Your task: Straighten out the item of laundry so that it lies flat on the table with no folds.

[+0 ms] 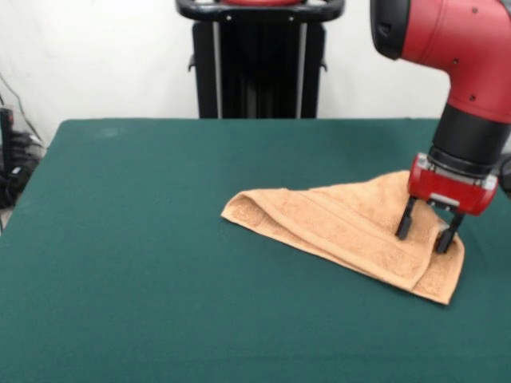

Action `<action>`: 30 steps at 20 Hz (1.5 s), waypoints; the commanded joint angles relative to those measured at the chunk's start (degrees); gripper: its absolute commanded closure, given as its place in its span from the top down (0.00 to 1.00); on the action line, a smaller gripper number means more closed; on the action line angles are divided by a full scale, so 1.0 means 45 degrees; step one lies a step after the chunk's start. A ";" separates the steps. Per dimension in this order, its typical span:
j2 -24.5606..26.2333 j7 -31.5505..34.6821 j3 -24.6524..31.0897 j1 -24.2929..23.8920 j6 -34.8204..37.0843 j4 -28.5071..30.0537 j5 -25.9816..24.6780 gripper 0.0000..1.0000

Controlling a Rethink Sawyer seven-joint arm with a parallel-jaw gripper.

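The orange-tan terry towel (343, 227) lies on the dark green table (160, 239) at the right, folded over on itself into a long wedge with a rolled fold at its left end. A flat woven band runs along it. A small whitish tag shows by the gripper's right finger. My gripper (426, 234) hangs from the red and black arm and stands over the towel's right end. Its two black fingers (406, 223) are apart and point down, with their tips at the towel's surface. Nothing is held between them.
The robot's black pedestal (259, 72) stands at the table's far edge. Cables hang at the left edge of the picture (12, 159). The towel's right corner lies near the table's right side.
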 commanded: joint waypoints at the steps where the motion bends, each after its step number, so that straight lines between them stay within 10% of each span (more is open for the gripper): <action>1: 0.0905 0.3335 0.1069 0.0303 -0.0068 -0.0221 0.0742 1.00; 30: 0.0417 0.2835 0.0754 0.0241 -0.0003 0.0319 0.0297 1.00</action>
